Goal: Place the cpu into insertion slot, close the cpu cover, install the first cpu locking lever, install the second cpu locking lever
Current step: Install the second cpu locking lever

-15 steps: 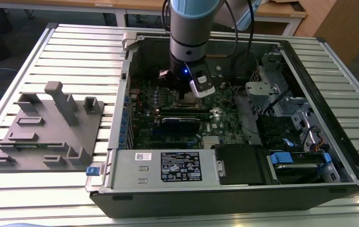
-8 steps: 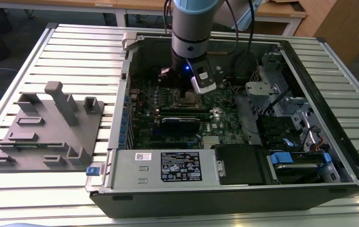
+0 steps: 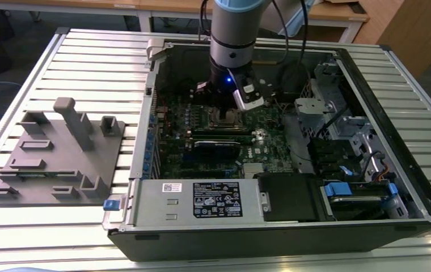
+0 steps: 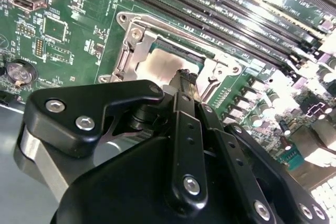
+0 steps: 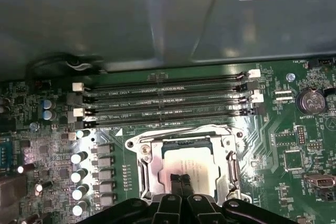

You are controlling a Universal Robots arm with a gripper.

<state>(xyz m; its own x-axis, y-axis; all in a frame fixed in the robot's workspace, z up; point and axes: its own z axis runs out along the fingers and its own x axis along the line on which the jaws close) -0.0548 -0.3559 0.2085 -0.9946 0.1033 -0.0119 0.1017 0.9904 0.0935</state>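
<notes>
Both wrist views show the clenched tool (image 5: 180, 178) touching the cpu (image 5: 190, 167) in the insertion slot (image 5: 146, 167); the exterior view adds the grey power supply (image 3: 193, 201).

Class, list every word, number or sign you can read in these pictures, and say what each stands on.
Black-and-white label on the power supply: print too small to read.
White label on the grey case wall, first wrist view: the UL mark and "FOXCONN INTERNATIONAL INC"; the smaller lines are not legible.
White lettering on the green circuit board: mostly too small.
Little else reads with certainty.
</notes>
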